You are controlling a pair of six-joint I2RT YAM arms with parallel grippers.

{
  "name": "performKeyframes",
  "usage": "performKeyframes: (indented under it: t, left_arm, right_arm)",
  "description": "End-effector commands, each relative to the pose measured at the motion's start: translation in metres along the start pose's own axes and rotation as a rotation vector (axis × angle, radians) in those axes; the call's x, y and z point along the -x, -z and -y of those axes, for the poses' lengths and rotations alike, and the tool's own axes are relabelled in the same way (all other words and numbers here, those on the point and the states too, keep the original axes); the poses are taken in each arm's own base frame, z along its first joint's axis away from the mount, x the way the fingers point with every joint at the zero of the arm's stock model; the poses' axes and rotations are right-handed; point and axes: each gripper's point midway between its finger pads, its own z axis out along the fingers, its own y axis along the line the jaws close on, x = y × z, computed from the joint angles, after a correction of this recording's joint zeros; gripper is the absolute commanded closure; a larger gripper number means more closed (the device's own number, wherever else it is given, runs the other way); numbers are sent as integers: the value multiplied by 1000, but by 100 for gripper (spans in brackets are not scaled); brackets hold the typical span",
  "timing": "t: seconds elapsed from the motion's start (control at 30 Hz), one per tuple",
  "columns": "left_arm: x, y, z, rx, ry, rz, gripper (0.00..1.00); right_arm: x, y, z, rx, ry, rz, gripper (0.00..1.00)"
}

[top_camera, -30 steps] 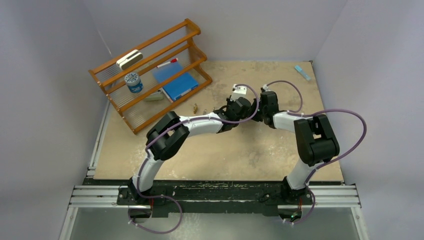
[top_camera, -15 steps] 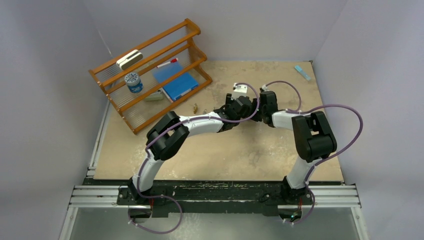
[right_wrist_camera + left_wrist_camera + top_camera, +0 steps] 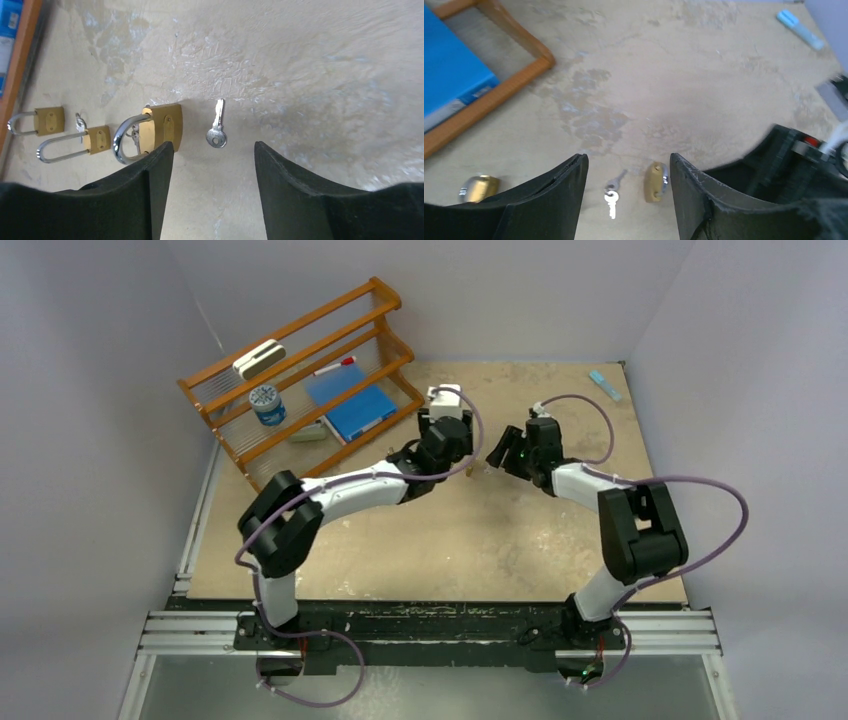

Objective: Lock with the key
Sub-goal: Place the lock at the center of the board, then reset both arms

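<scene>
In the right wrist view a large brass padlock (image 3: 161, 125) lies on the table, its steel shackle (image 3: 121, 142) swung to the left with a small key ring inside the loop. A loose silver key (image 3: 216, 131) lies just right of it. My right gripper (image 3: 214, 146) hovers open above the key, touching nothing. In the left wrist view my left gripper (image 3: 628, 159) is open too, and a brass padlock (image 3: 655, 181) and two ringed keys (image 3: 612, 194) lie on the table below its gap. From above, the two grippers (image 3: 440, 445) (image 3: 500, 452) stand apart.
Two smaller brass padlocks (image 3: 50, 120) (image 3: 96, 139) lie left of the large one. A wooden rack (image 3: 300, 380) with a blue folder, a tin and an eraser stands at the back left. A light blue marker (image 3: 603, 383) lies at the far right corner.
Both grippers have opened and drawn apart. The left arm swung left and away, the right one backed off to the right. The padlock and key now lie free on the table.
</scene>
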Motion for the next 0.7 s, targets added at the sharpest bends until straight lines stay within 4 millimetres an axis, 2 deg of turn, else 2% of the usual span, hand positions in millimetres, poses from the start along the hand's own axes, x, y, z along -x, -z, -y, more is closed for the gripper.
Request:
performKeyframes:
  t: [0.0, 0.17, 0.23, 0.4, 0.47, 0.57, 0.6, 0.63, 0.67]
  left_arm:
    - [64, 14, -34, -25, 93, 133, 40]
    - [80, 39, -75, 8, 90, 198, 40]
    - [86, 50, -92, 36, 88, 221, 39]
    - [98, 78, -138, 144, 147, 262, 25]
    - [102, 84, -154, 159, 191, 268, 24]
    - [101, 89, -166, 158, 216, 254, 24]
    - [103, 92, -170, 163, 216, 257, 24]
    - [103, 96, -174, 170, 213, 263, 24]
    - [104, 100, -179, 181, 210, 272, 24]
  right_arm:
    - [24, 26, 12, -93, -39, 117, 36]
    - [36, 51, 18, -126, -67, 208, 34]
    - [43, 64, 19, -133, -72, 253, 29]
    - [54, 95, 16, -122, -60, 333, 26]
    - [59, 106, 4, -53, -35, 363, 25]
    - [67, 126, -7, 14, -6, 433, 24]
    - [68, 132, -10, 36, 2, 452, 22]
    - [71, 138, -13, 53, 1, 475, 9]
    - [73, 144, -15, 67, 3, 495, 3]
